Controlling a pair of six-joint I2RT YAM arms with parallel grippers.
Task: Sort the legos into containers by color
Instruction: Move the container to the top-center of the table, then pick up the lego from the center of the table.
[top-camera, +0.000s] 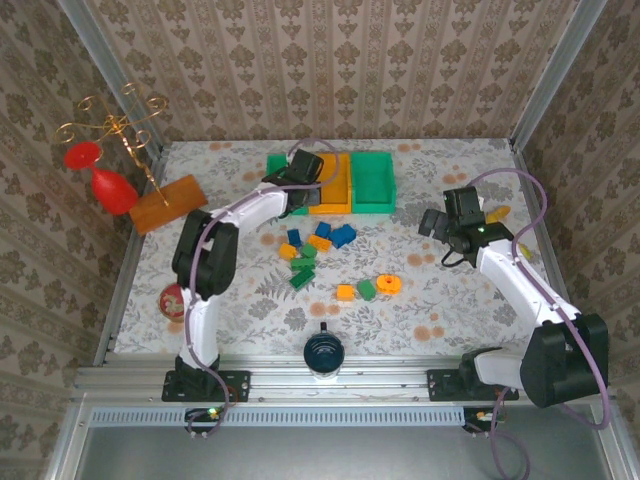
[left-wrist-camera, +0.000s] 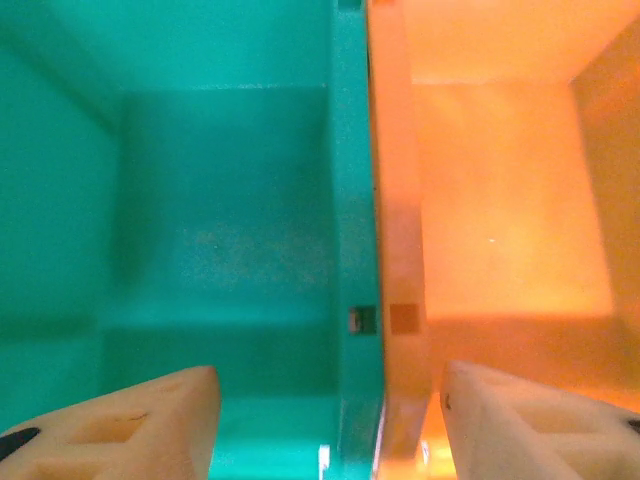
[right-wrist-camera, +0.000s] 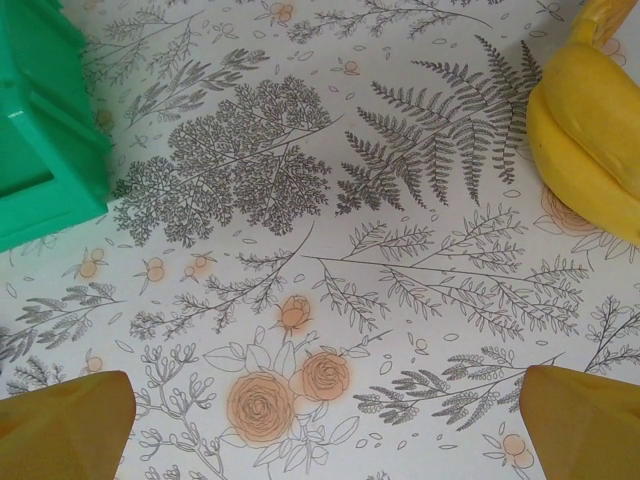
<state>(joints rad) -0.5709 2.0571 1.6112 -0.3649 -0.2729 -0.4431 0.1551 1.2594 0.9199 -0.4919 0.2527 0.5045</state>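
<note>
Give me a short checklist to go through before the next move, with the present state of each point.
1. Left gripper empty: ok, jaws apart, nothing between them.
2. Left gripper over one bin alone: not ok, it straddles the wall between the left green bin and the orange bin.
3. Right gripper ready to pick: ok, open, nothing between its jaws.
4. Right gripper apart from the banana: ok, the banana lies to one side.
5. All legos sorted: not ok, many lie loose on the table.
</note>
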